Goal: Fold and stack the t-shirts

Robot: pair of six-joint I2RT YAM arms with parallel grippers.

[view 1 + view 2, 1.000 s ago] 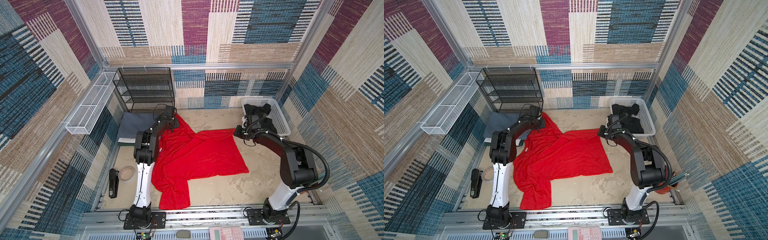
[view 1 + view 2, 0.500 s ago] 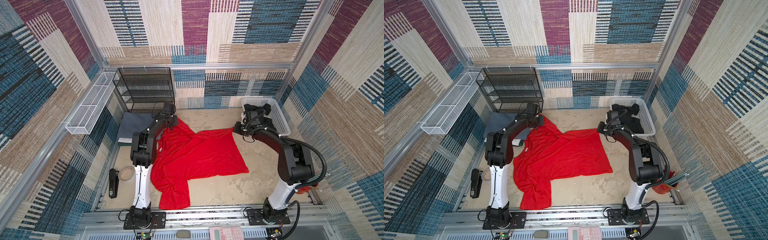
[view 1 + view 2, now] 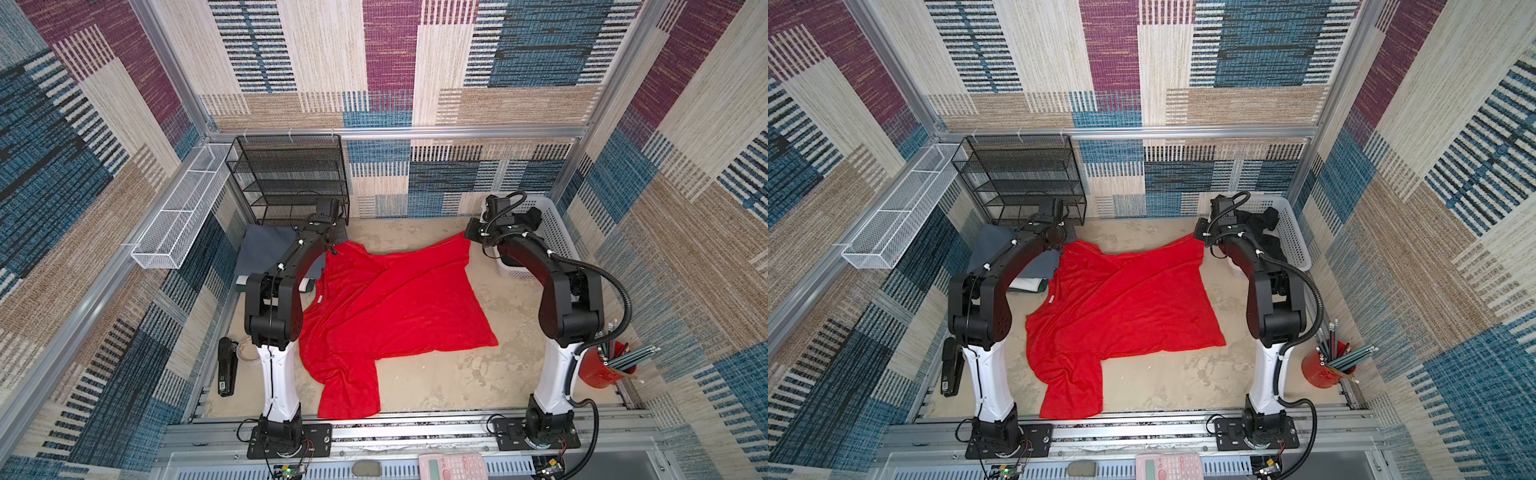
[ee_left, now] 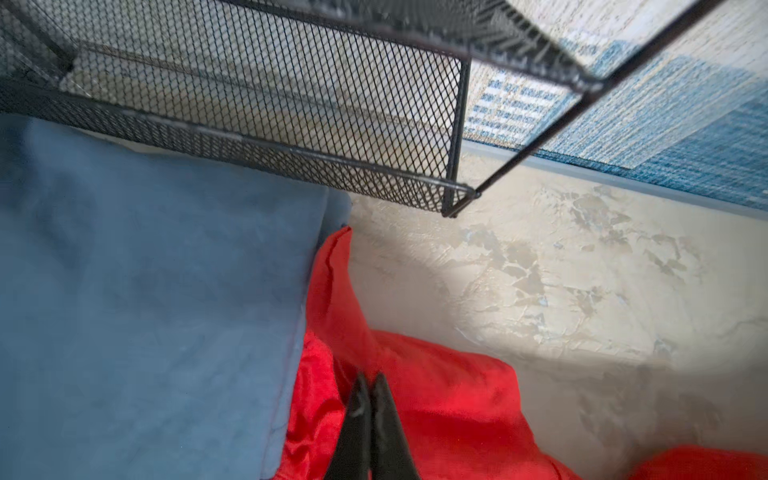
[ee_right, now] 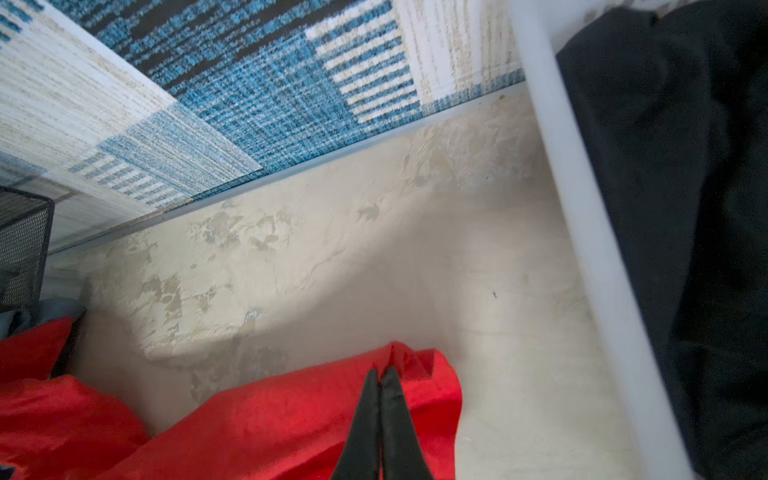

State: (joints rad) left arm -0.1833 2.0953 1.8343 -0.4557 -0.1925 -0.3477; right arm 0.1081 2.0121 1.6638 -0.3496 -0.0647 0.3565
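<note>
Across the middle of the tabletop (image 3: pixel 436 382) lies the red t-shirt (image 3: pixel 395 307), spread open but creased. 1 sleeve trails toward 6 o'clock, and the white neck label (image 3: pixel 320 300) sits at about 9 o'clock of the cloth. At 10 o'clock is a folded grey t-shirt (image 3: pixel 266 245) with a white edge showing beneath it, so a stack seems begun. At 2 o'clock the white basket (image 3: pixel 557 232) holds black t-shirts (image 3: pixel 1262 220), crumpled, their count unclear.

The left gripper (image 4: pixel 370 380) has its jaws pressed together on the red cloth at the 11 o'clock corner, just beside the grey t-shirt. The right gripper (image 5: pixel 380 374) is likewise pinched onto the 1 o'clock corner, near the basket.

I judge the task partly done. The red t-shirt has no fold yet, the 2 held corners look ready for pulling flat or a first fold, and the black ones are left.
</note>
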